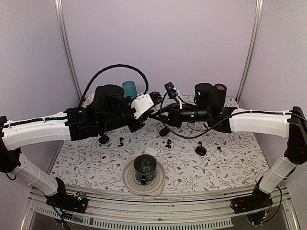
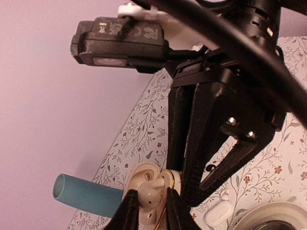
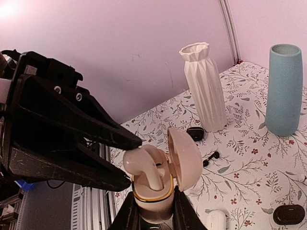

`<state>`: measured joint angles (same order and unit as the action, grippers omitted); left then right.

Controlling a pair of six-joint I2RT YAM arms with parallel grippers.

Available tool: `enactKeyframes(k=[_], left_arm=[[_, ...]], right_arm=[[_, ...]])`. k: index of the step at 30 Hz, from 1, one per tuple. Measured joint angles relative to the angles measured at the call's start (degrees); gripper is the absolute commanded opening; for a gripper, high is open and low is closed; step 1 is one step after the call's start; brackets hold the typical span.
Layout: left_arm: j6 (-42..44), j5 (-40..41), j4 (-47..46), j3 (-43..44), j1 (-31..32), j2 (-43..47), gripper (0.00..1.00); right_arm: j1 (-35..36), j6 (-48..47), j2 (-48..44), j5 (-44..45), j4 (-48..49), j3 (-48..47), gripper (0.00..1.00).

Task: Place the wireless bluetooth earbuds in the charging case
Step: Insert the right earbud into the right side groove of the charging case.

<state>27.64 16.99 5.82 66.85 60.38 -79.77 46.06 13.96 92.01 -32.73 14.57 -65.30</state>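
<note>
Count: one cream charging case (image 3: 184, 160), lid open, held off the floral tabletop (image 1: 230, 163) at mid-frame of the top view. One white earbud (image 3: 144, 165) sits at its mouth. Loose on the tabletop: at least three black earbuds (image 1: 121, 141) (tiny, exact count uncertain), three black cases (image 1: 200, 150), two closed white cases (image 1: 150, 151). Also one white vase (image 3: 204, 84), one teal vase (image 3: 285, 88), and one cup (image 1: 145, 167) on a plate (image 1: 128, 181) at lower centre.

Right hand (image 3: 154, 213): fingers clamped on the case's lower body, case upright, lid swung toward the right of the right wrist view.

Left hand (image 3: 134, 163): narrow gap, fingers pinching the white earbud's head, stem pointing down into the case opening.

Pose: both arms reach inward from the frame's side edges, roughly level, with the hands meeting tip to tip above the tabletop's far half
</note>
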Motion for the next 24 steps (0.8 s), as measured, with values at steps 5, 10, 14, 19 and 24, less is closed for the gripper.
enactKeyframes(k=[5, 10, 14, 19, 24], left_arm=[[0.0, 0.0, 0.0, 0.0, 0.0, 0.0, 0.22], [0.0, 0.2, -0.4, 0.0, 0.0, 0.0, 0.22], [-0.2, 0.2, -0.9, 0.1, 0.0, 0.0, 0.16], [-1.1, -0.5, -1.0, 0.4, 0.0, 0.0, 0.11], [-1.8, -2.8, 0.0, 1.6, 0.0, -0.4, 0.07]], right_arm=[[0.0, -0.3, -0.1, 0.1, 0.1, 0.0, 0.04], [0.0, -0.5, -0.2, 0.0, 0.5, 0.0, 0.04], [0.1, -0.9, -0.6, 0.0, 0.5, 0.1, 0.04], [0.1, -1.0, -1.1, -0.8, 1.7, 1.2, 0.04], [0.3, -1.1, -1.6, -1.4, 3.5, 2.0, 0.05]])
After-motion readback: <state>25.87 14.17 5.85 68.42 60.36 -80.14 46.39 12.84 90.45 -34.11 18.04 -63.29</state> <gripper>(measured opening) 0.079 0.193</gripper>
